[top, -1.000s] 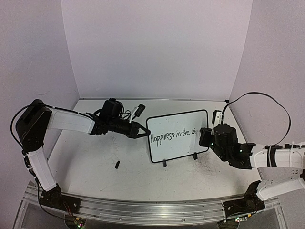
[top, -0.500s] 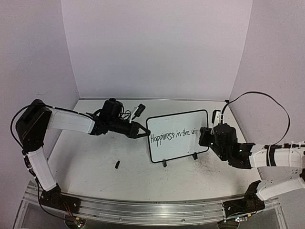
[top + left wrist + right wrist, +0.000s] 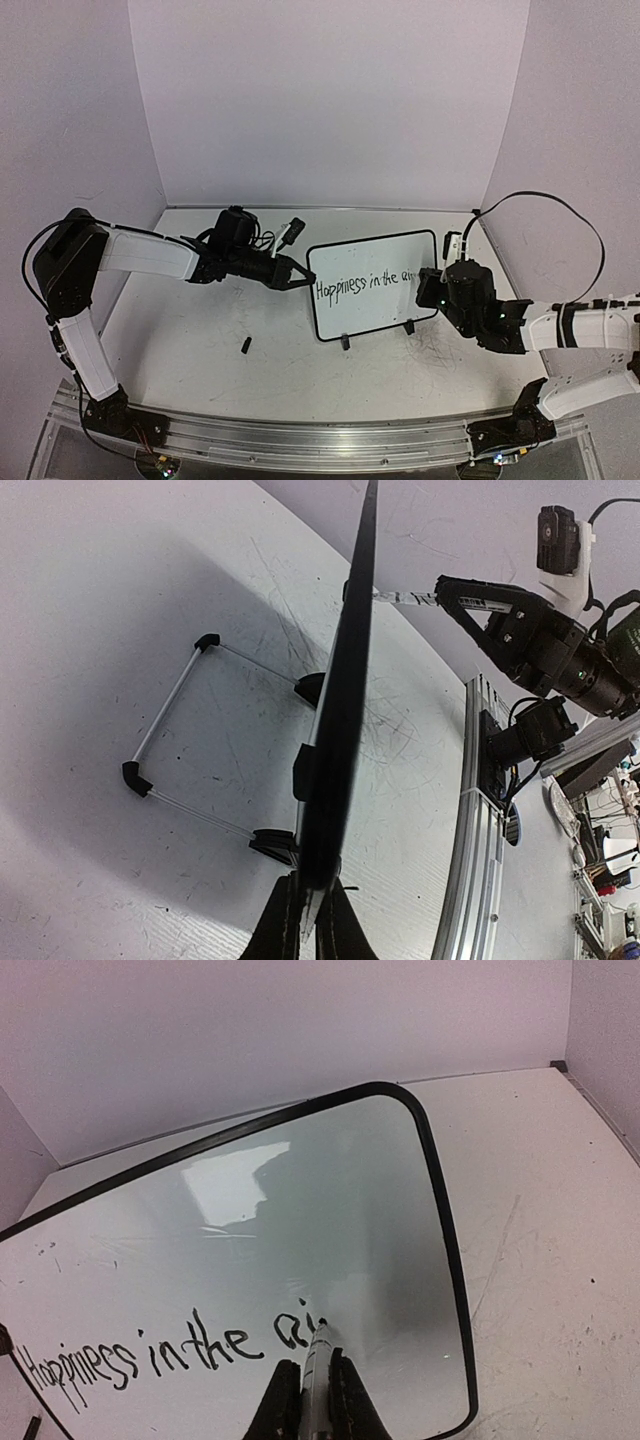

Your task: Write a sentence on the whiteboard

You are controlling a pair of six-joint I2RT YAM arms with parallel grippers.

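Whiteboard [image 3: 372, 256]: small, rectangular, white face, thin black frame, rounded corners. Stands upright on two black feet [image 3: 345, 342] on tabletop [image 3: 200, 340], right of centre. Long side horizontal, written face toward near edge, right end angled slightly farther back. Seen edge-on from left wrist [image 3: 345, 700]; wire prop [image 3: 170, 695] with black tips splays out behind.

Sentence [image 3: 365, 283]: single row of thin black handwriting, just below mid-height, starting at left frame. Reads "Happiness in the ai" [image 3: 170, 1355]. Right part of face blank, glare patch above lettering.
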